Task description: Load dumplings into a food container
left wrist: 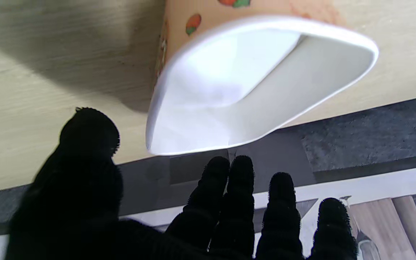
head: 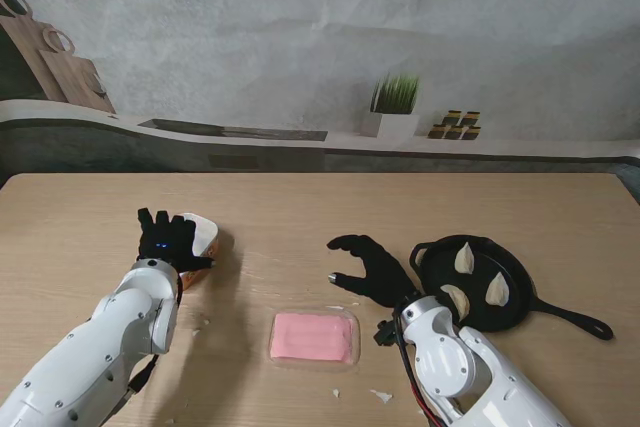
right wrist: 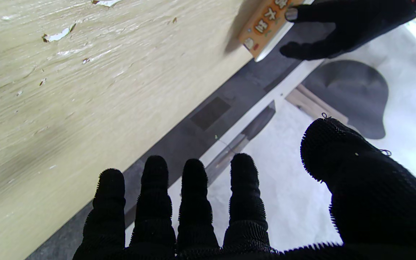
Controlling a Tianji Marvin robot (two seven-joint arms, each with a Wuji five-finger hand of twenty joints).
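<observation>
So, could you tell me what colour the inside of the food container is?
Plain white inside the food container, clearest in the left wrist view.

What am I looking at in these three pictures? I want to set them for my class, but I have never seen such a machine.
It is a robot with two white arms ending in black-gloved, five-fingered hands. The wide picture looks down from its stand; the other two come from cameras on each wrist, looking along the fingers, and appear upside down. On the wooden table lie a black pan holding three dumplings, a shallow pink tray nearer to the robot, and an empty paper food container with an orange printed outside. The left hand is spread right beside that container, without gripping it. The right hand is open beside the pan, holding nothing.
</observation>
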